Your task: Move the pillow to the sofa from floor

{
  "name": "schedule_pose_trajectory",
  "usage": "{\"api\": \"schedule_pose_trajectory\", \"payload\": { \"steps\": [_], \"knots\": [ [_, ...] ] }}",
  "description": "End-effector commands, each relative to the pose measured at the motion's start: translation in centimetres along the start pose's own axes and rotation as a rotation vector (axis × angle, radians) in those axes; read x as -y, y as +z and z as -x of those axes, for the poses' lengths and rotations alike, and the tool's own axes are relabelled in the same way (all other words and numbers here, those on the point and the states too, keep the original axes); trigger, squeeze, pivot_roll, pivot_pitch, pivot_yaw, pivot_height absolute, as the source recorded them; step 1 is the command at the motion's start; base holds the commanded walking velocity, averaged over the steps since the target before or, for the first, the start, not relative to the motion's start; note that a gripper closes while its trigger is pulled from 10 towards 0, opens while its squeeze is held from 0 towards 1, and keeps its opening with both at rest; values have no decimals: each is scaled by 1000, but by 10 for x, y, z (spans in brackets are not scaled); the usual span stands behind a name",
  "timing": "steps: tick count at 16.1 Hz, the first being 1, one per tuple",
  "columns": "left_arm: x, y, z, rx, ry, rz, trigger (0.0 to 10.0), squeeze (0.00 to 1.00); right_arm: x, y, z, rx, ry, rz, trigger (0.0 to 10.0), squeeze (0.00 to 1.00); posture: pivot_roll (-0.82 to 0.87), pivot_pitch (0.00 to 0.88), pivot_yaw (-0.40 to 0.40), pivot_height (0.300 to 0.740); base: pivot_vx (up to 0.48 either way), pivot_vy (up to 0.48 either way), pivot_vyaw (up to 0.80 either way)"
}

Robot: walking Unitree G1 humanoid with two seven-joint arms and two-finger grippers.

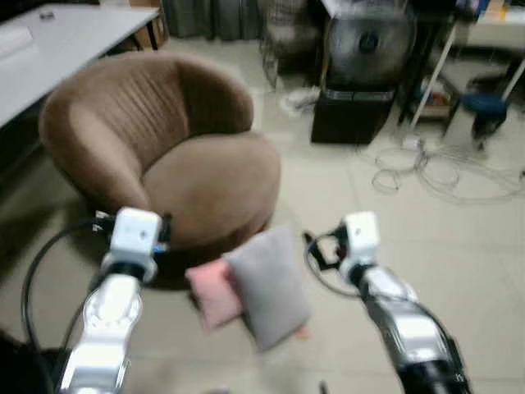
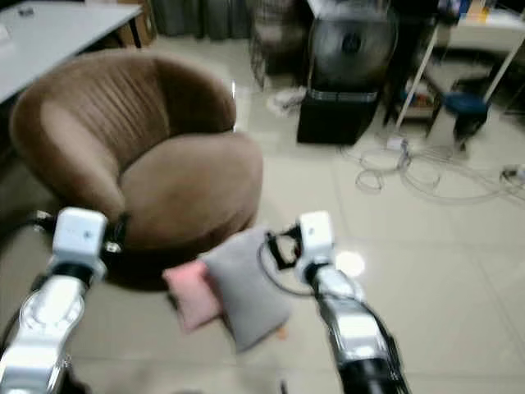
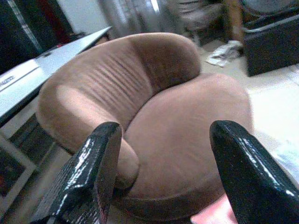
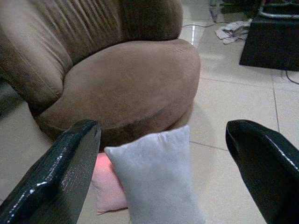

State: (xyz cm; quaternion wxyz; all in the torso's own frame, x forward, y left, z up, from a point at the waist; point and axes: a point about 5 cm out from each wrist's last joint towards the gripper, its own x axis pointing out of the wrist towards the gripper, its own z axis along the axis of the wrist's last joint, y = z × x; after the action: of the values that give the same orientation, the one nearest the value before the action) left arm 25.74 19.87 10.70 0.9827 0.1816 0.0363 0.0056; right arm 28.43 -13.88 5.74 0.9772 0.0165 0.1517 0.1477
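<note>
A grey pillow point(image 1: 267, 287) leans on the floor against the front of the round brown sofa chair point(image 1: 176, 148), with a pink pillow point(image 1: 215, 293) tucked behind it on its left. In the right wrist view the grey pillow point(image 4: 156, 175) and pink pillow point(image 4: 106, 186) lie just ahead of my right gripper point(image 4: 163, 177), which stands open and empty. My left gripper point(image 3: 163, 172) is open too, held in front of the sofa chair's point(image 3: 177, 135) seat. Both silver arms reach forward, the left wrist point(image 1: 131, 238) and the right wrist point(image 1: 358, 238) on either side of the pillows.
A grey table point(image 1: 57, 41) stands at the far left behind the sofa chair. A black fan point(image 1: 365, 41) on a dark box point(image 1: 349, 115), loose cables point(image 1: 435, 172) on the tiled floor and a blue stool point(image 1: 484, 107) lie to the far right.
</note>
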Motion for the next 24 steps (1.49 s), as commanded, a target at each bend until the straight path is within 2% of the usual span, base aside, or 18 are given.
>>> {"api": "schedule_pose_trajectory", "payload": {
  "steps": [1,4,6,11,13,15,24],
  "knots": [
    [-2,2,0,12,0,-41,10000,0,0,4,-1,14,-3,-2,10000,0,85,0,28,740,0,-480,0],
    [-1,1,0,13,-2,-44,10000,0,0,5,-1,14,-1,7,10000,0,83,0,27,740,0,-447,0],
    [-2,0,1,7,26,-2,10000,0,1,4,0,14,-1,10,10000,0,81,0,27,740,0,0,0],
    [-3,-1,0,6,26,14,10000,0,1,5,-1,12,-4,10,10000,0,81,0,23,740,0,0,-91],
    [-3,-1,0,5,26,24,10000,0,1,5,-1,12,-2,14,10000,0,82,0,22,740,247,0,-712],
    [-2,-6,3,-9,14,29,10000,0,-1,6,-2,14,15,45,10000,0,80,0,24,740,279,0,0],
    [0,-19,10,-48,-25,34,10000,0,0,6,-6,13,33,80,10000,0,83,0,26,740,292,0,0]
  ]
}}
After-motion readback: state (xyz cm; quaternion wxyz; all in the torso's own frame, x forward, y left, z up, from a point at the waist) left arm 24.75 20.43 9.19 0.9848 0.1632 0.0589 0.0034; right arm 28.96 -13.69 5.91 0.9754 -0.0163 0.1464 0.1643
